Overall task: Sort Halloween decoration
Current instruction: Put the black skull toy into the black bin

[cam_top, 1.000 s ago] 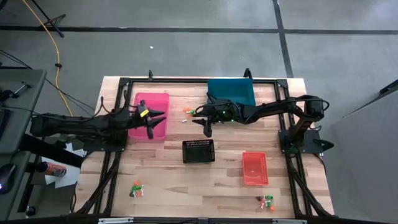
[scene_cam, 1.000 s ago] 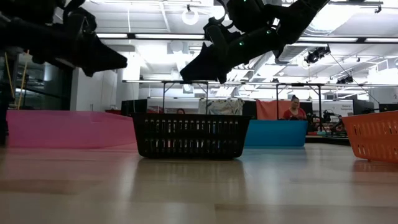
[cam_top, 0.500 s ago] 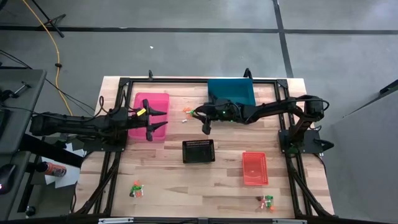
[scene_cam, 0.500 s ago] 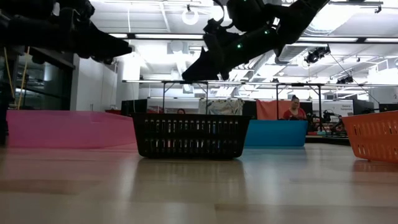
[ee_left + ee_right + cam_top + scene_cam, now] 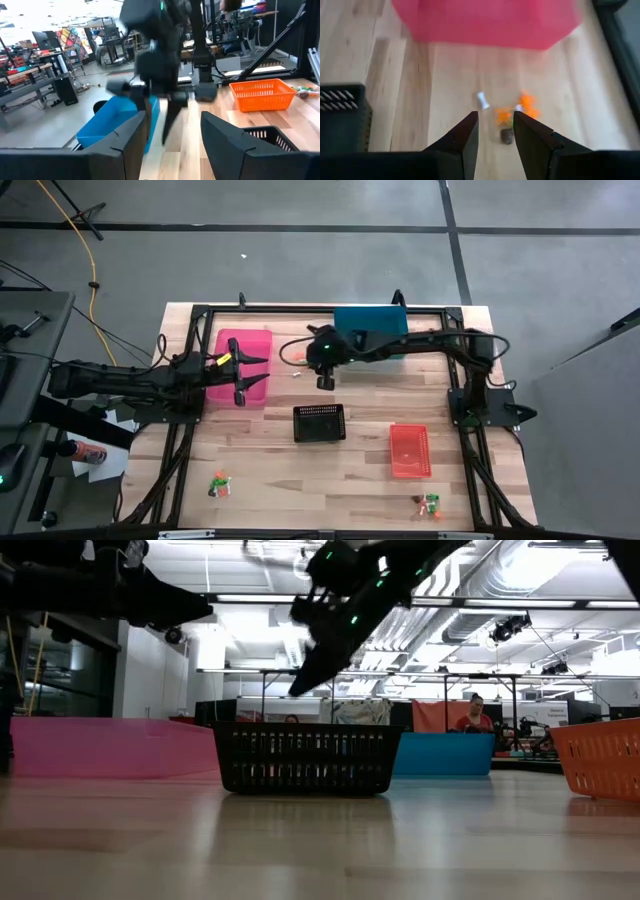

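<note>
Since a second ago our right arm has dipped a little and turned, keeping our right gripper (image 5: 323,381) beside the teal plastic bin (image 5: 372,327) and near the small cluster of orange and white Halloween trinkets (image 5: 299,361) on the pale wooden tabletop (image 5: 270,470), while our left gripper (image 5: 252,370) has spread its fingers over the pink translucent plastic bin (image 5: 241,343) and now hangs there wide and empty. In the high view the cluster lies at about ten o'clock from our right gripper, close but not touching, between the pink bin and the teal one. Our right wrist view puts the orange pieces (image 5: 517,109) just ahead of the half-parted, empty fingers (image 5: 464,137), with a small white piece (image 5: 482,99) beside them. We judge our right arm the nearer one for the pick. The trinkets look tiny and loosely scattered; we cannot make out a long axis. More trinkets lie near the table's front edge, one group (image 5: 220,483) at seven o'clock and another (image 5: 429,504) at five o'clock from the black mesh basket (image 5: 319,422).
</note>
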### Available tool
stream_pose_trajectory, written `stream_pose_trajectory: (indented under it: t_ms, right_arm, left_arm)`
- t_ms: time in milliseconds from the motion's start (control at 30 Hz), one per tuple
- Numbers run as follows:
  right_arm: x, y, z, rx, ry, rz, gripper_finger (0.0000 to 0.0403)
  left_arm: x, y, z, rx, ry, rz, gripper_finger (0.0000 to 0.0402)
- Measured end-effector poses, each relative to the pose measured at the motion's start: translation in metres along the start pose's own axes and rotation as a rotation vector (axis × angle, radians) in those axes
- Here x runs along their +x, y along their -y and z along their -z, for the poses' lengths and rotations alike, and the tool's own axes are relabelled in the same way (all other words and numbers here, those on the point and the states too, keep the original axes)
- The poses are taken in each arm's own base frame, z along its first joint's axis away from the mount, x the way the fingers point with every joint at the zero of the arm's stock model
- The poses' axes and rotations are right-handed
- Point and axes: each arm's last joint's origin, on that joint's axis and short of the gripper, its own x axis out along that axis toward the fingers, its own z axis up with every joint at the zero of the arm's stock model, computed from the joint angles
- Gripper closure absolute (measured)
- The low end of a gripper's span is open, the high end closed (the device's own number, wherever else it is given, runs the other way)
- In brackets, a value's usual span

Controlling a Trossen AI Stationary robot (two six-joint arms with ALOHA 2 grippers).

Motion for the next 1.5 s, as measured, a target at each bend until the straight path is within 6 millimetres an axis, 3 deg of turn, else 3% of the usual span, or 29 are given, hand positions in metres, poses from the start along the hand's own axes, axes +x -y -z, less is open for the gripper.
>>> stream_pose_trajectory:
  t_ms: [133,333,833,1100,1500]
  right_arm:
    - [0.027,0.006,0.011,0.025,-0.065,-0.007,0.0284]
    - [0.051,0.014,0.023,0.110,-0.095,0.044,0.0284]
    - [0.061,0.017,0.030,0.312,-0.116,0.095,0.0284]
    - [0.080,0.012,0.040,0.296,-0.140,0.119,0.0284]
    - [0.081,0.013,0.039,0.289,-0.169,0.125,0.0284]
  left_arm:
    - [0.000,0.001,0.004,-0.007,-0.039,0.007,0.0231]
    - [0.000,0.001,0.008,-0.002,-0.083,0.005,0.0231]
    - [0.000,0.001,0.007,-0.011,-0.077,-0.009,0.0231]
    - [0.000,0.001,0.007,-0.019,-0.075,-0.010,0.0231]
    - [0.000,0.001,0.007,-0.019,-0.079,-0.010,0.0231]
